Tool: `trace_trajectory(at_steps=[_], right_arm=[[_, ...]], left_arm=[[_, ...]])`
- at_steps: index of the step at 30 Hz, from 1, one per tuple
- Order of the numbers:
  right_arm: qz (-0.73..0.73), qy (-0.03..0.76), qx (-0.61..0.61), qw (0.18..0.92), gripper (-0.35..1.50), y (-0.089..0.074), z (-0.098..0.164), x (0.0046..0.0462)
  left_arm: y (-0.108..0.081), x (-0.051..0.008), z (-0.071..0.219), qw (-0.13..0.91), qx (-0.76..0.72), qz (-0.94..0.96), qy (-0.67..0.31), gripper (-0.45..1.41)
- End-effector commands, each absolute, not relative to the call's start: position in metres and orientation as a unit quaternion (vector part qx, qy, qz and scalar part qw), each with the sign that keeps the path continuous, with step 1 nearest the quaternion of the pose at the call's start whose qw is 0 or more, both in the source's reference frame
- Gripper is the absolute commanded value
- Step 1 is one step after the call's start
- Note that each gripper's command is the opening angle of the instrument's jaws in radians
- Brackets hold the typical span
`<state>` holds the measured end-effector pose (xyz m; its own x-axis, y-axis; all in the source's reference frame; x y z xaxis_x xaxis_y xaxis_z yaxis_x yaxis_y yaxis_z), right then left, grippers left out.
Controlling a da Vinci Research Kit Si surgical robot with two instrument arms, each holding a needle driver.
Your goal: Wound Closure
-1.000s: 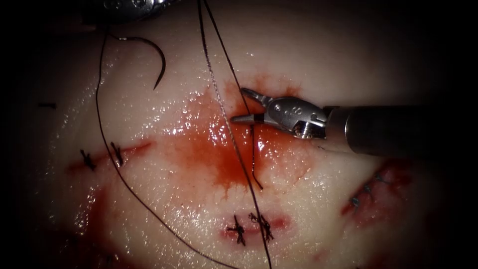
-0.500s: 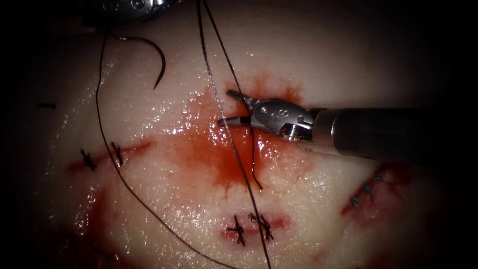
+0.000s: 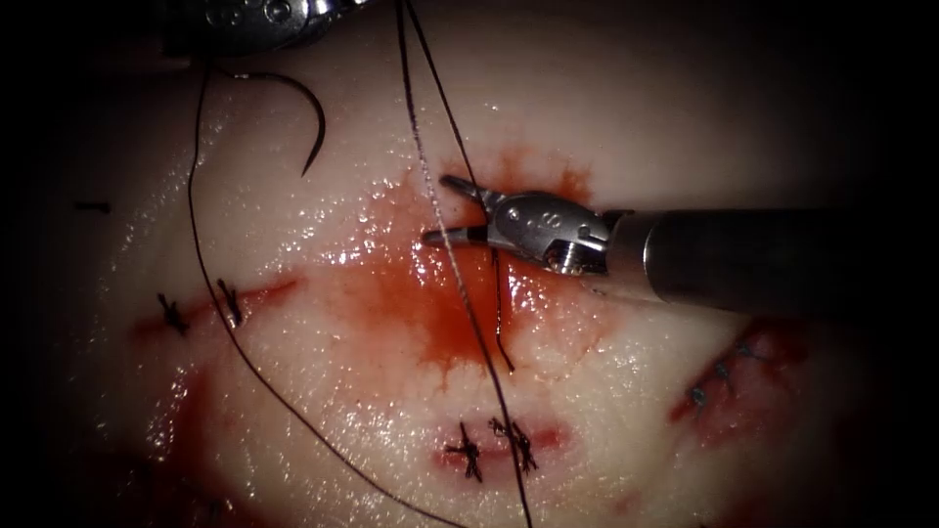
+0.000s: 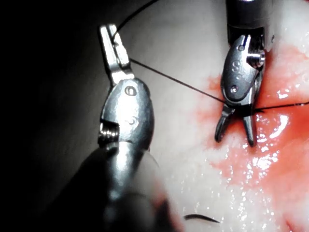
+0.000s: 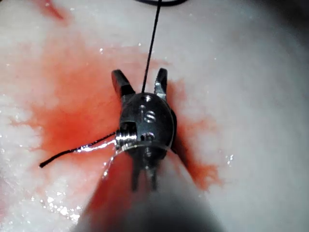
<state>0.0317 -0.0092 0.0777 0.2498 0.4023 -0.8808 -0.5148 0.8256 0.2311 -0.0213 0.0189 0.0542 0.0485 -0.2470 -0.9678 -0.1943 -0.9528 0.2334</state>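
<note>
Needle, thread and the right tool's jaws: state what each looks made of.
Needle: thin dark curved wire, probably steel, lying free on the tissue left of the cut.
Thread: fine dark strand; taut with glints, fibre unclear.
Right tool: polished silvery metal with bright highlights, its open jaws straddling the thread.
Left tool: same shiny metal, holding thread.

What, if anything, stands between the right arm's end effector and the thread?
Nothing visible: the thread runs between the jaws of the open, empty right end effector. The left end effector holds the thread; the needle lies free on the tissue.
</note>
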Motion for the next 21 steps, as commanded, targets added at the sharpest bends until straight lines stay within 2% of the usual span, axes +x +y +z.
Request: trace_trajectory(at_steps=[1,3,5,7,9,10,11,20,21], right_arm=[[0.291,0.54,-0.051,0.788,1.43,-0.0094,0.0782,0.0326],[0.291,0.54,-0.052,0.788,1.39,-0.0094,0.0782,0.0327],[0.29,0.541,-0.051,0.788,1.28,-0.0093,0.0782,0.0327],[0.291,0.542,-0.051,0.787,1.01,-0.0093,0.0781,0.0327],[0.292,0.544,-0.054,0.785,0.1,-0.0092,0.0781,0.0328],[0.293,0.545,-0.055,0.784,-0.17,-0.0092,0.0781,0.0329],[0.297,0.541,-0.059,0.785,-0.35,-0.0092,0.0781,0.033],[0.304,0.523,-0.088,0.791,-0.35,-0.0089,0.0782,0.0336],[0.299,0.529,-0.081,0.79,0.12,-0.0088,0.0781,0.0333]], left_arm=[[0.0195,-0.0218,0.0548,0.021,0.724,-0.672,-0.153,-0.45],[0.0194,-0.0218,0.0548,0.022,0.724,-0.672,-0.152,-0.45],[0.0193,-0.0219,0.0548,0.023,0.724,-0.672,-0.152,-0.45],[0.0192,-0.0219,0.0548,0.023,0.724,-0.672,-0.152,-0.45],[0.0191,-0.0219,0.0548,0.025,0.724,-0.672,-0.151,-0.45],[0.019,-0.0219,0.0548,0.025,0.725,-0.672,-0.151,-0.45],[0.019,-0.0219,0.0548,0.025,0.725,-0.672,-0.152,-0.45],[0.0181,-0.0218,0.0536,0.029,0.728,-0.668,-0.15,-0.45],[0.0179,-0.0216,0.0532,0.03,0.729,-0.667,-0.15,-0.45]])
